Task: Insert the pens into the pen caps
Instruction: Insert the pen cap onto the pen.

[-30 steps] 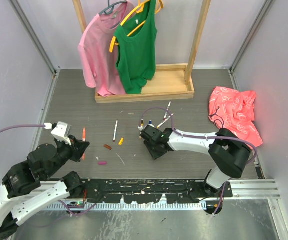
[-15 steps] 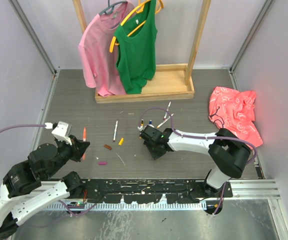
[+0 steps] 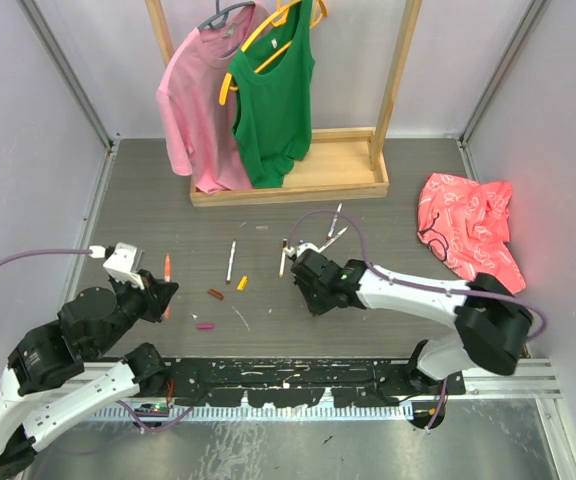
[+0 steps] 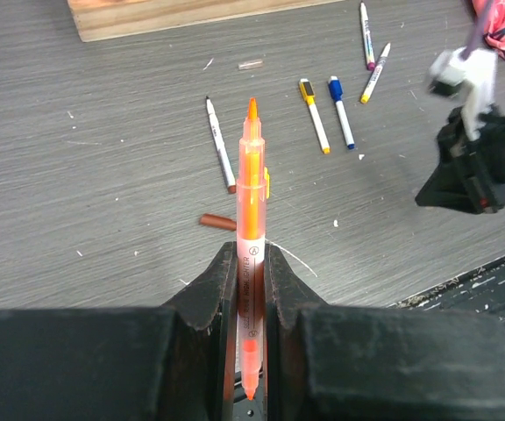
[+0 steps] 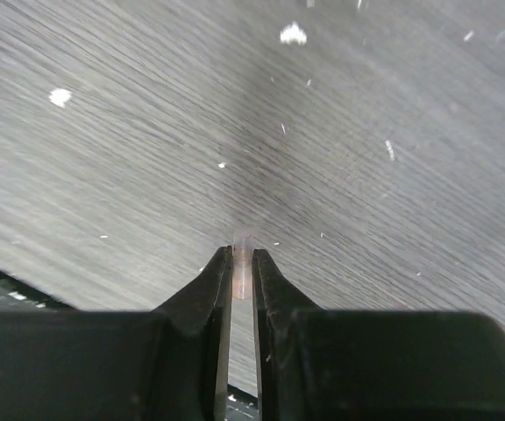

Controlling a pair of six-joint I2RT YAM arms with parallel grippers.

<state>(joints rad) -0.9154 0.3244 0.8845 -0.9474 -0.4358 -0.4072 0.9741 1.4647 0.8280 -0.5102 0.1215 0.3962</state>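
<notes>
The big grey wood-look table (image 3: 158, 200) fills the floor of the box. At its far side stands a light wooden clothes rack (image 3: 288, 186). A pink T-shirt (image 3: 198, 110) and a green vest top (image 3: 273, 110) hang on it. A crumpled red cloth with white marks (image 3: 468, 225) lies on the right.

The black left claw (image 4: 251, 256) squeezes tight on a see-through orange marker pen (image 4: 252, 193). It holds the pen by its back half, up off the table, with the pointy orange tip sticking out away from the arm.

The black right claw (image 5: 242, 256) is low over the table near the middle. Its two fingers almost touch, and a thin pale blur sits in the slit, too fuzzy to tell what it is.

Loose pens lie flat past the orange one:
- a thin white pen with a brown end (image 4: 220, 145)
- a white pen with yellow ends (image 4: 314, 114), and just beside it a white pen with blue ends (image 4: 340, 110)
- further back, a white pen with a purple end (image 4: 366, 35) and a white pen with one yellow end (image 4: 376, 72)

Smallest are the caps:
- a short brown cap (image 4: 218, 222)
- a short yellow-orange cap (image 3: 242, 283) near it
- a short magenta cap (image 3: 205, 326) closer to the arms
</notes>
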